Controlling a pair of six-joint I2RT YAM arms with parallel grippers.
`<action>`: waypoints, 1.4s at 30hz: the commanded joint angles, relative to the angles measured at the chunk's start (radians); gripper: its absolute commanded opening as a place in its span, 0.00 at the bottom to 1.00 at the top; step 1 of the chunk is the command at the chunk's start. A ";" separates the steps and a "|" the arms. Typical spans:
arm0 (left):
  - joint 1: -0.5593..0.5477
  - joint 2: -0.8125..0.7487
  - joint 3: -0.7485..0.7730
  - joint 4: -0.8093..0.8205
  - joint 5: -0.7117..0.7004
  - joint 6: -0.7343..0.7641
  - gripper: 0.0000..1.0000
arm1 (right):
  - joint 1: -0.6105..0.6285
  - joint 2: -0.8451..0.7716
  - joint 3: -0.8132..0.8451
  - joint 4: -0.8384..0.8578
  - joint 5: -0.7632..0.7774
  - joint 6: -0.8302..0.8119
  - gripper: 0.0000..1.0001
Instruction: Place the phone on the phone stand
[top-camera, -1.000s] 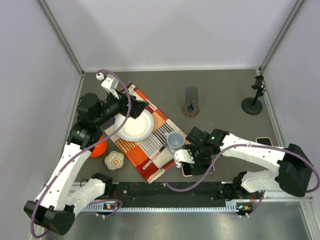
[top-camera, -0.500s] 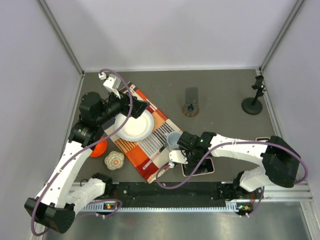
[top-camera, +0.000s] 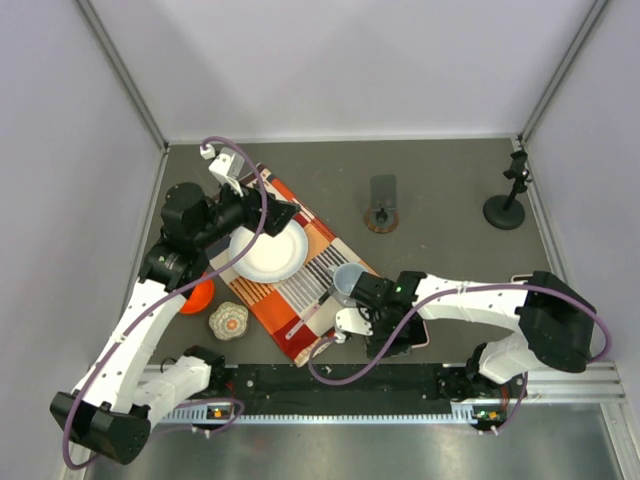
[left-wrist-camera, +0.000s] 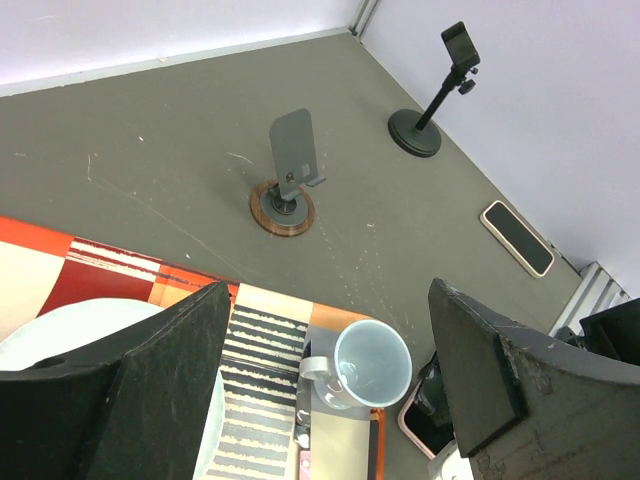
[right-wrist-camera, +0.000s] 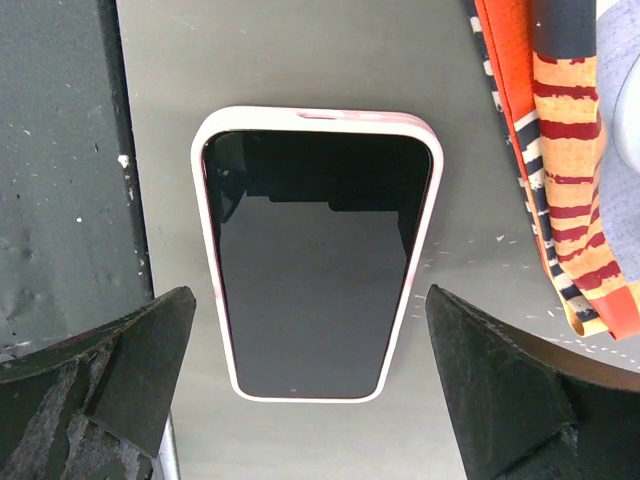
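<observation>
A grey table walled in white, seen from above, with two white robot arms reaching in from the near edge.

The phone (right-wrist-camera: 317, 200) – dark screen up, in a pale pink case – lies flat on the table at the near side, right of centre. The right gripper (right-wrist-camera: 310, 300) hangs directly over it, its two fingers (right-wrist-camera: 110, 380) spread wide, one on each side of the case with a gap between them and it, gripping nothing.

The phone stand (top-camera: 382, 204), a grey tilted plate on a round wooden base, stands upright towards the far side, well apart from the phone. Just far-left of the phone, a pale blue mug (top-camera: 347, 282) sits on the right corner of an orange, red and white striped cloth (top-camera: 300, 285); the cloth's edge lies just beside the phone.

The left gripper (left-wrist-camera: 330, 290) hovers above the far part of that cloth, its fingers (left-wrist-camera: 140, 400) apart and holding nothing. Under and beside it rests a white plate (top-camera: 268, 252).

Other things around – a black clamp stand on a round base (top-camera: 505, 205) in the far right corner, a second phone (left-wrist-camera: 517, 237) lying flat by the right wall, an orange dish (top-camera: 195, 296) partly hidden under the left arm, and a small patterned round object (top-camera: 228, 320) near the cloth's left edge.
</observation>
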 joint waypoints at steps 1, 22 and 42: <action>-0.004 0.002 0.014 0.031 0.013 0.016 0.85 | 0.014 -0.022 -0.012 0.015 -0.032 0.016 0.99; -0.010 0.007 0.015 0.026 0.010 0.018 0.86 | 0.040 0.072 -0.060 0.115 0.076 0.058 0.99; -0.024 0.011 0.017 0.011 -0.010 0.033 0.86 | 0.040 0.099 -0.089 0.193 0.076 0.010 0.15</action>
